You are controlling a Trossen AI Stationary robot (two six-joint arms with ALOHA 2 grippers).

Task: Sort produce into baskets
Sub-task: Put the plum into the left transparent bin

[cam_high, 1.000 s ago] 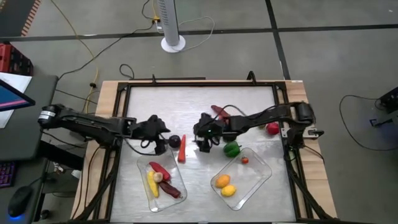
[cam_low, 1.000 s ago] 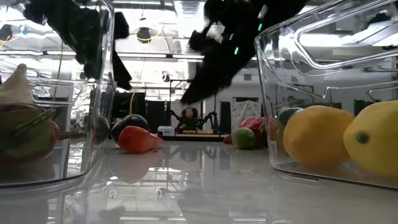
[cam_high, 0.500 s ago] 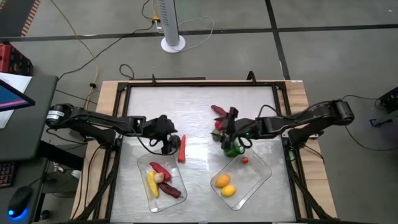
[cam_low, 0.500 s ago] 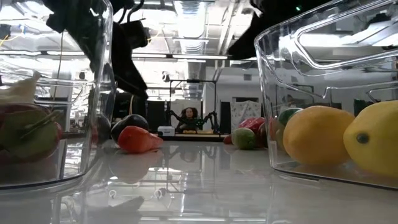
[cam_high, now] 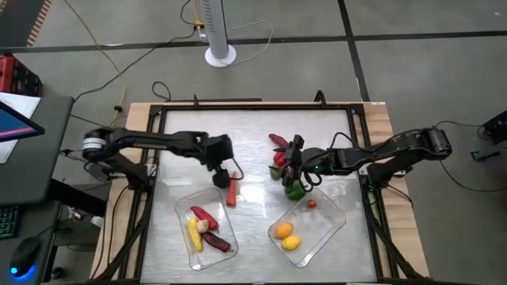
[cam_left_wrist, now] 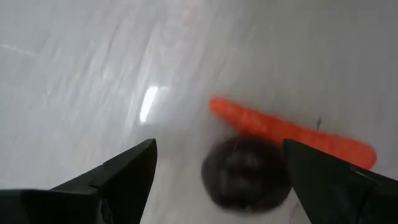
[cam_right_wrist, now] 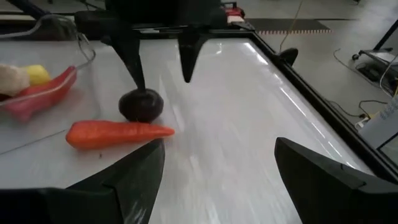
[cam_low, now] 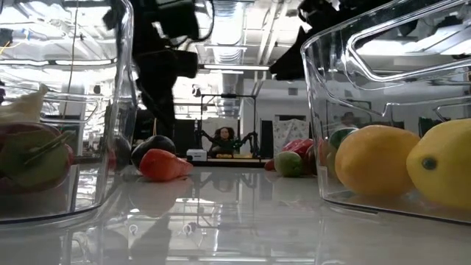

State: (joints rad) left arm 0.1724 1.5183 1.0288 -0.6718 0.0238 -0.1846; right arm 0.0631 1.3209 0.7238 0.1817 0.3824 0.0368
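My left gripper (cam_high: 223, 172) is open and points down over a dark purple piece (cam_left_wrist: 247, 180), which lies on the table against the tip of an orange carrot (cam_left_wrist: 292, 134). The fingers are still above the piece without touching it; the right wrist view shows this too (cam_right_wrist: 163, 82). My right gripper (cam_high: 291, 179) is open and empty, well above the table's middle, beside a green pepper (cam_high: 296, 191) and a red chilli (cam_high: 276, 142). Two clear trays stand near the front: the left one (cam_high: 179, 209) holds a red chilli, yellow corn and other pieces, the right one (cam_high: 339, 212) orange and yellow pieces.
A small red piece (cam_high: 312, 204) lies in the right tray's far end. A dark metal frame (cam_high: 253, 105) runs round the table top. In the low view the tray walls (cam_low: 324, 110) stand close at both sides, with bare table between them.
My left gripper has gone toward the table's right and a little toward its far edge, and now stands over the dark purple piece. My right gripper has swung from the table's middle toward its right, ending beside the green pepper. No produce has moved.
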